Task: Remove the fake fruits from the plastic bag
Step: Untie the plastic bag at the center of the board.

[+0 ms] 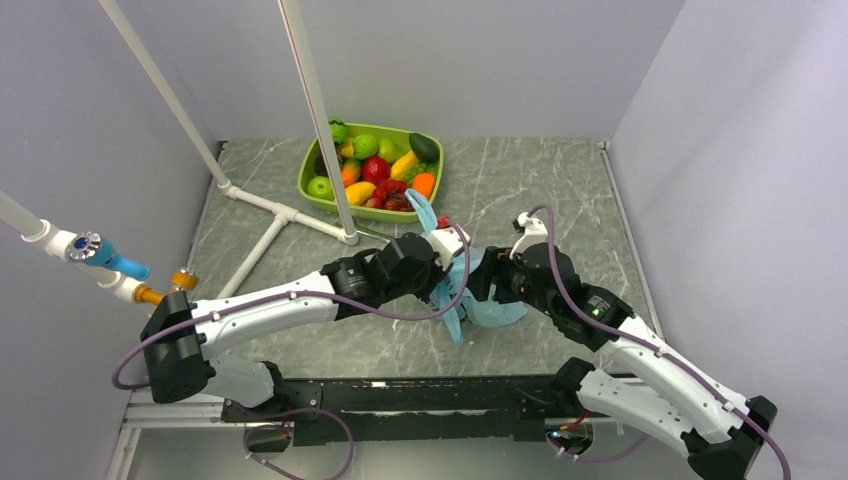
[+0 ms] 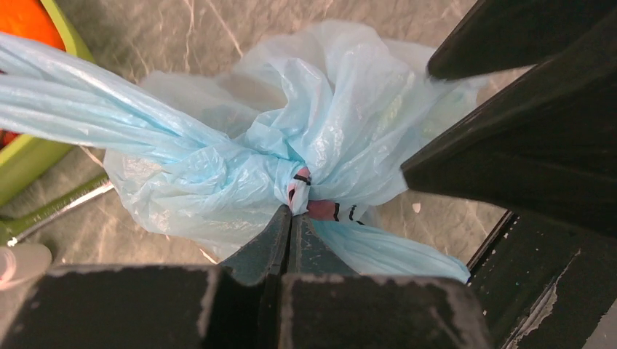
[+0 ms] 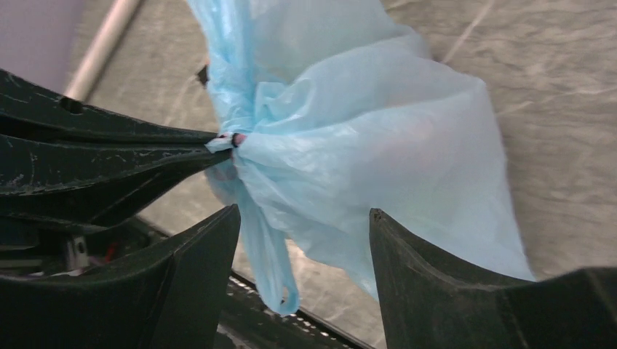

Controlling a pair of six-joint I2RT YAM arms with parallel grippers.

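The left tool (image 2: pixel 291 218) is clenched on the bag (image 2: pixel 342 109), its two fingers pressed flat together with a gathered neck of the thin blue film nipped at their tips. A patch of pink print with dark marks (image 2: pixel 320 209) shows right at that pinch. From the tips, one bunched handle (image 2: pixel 87 109) stretches away to the tool's upper left, and the body of the bag balloons out just ahead of it, crumpled and closed.

The right tool (image 3: pixel 304 212) is released: its fingers stand well apart, and the bag's body lies just beyond and partly between them. Whether either finger touches the film cannot be told. To this tool's left, the other tool's fingers come in and meet the bag at its neck. A second handle loop (image 3: pixel 280 291) hangs down close to the right tool's left finger.

What the bag holds cannot be made out through the film. From above, the bag sits between the two tools over the counter (image 1: pixel 540 190). Beyond the left tool is the green tray (image 1: pixel 305 172) with fruits (image 1: pixel 375 168) in it.
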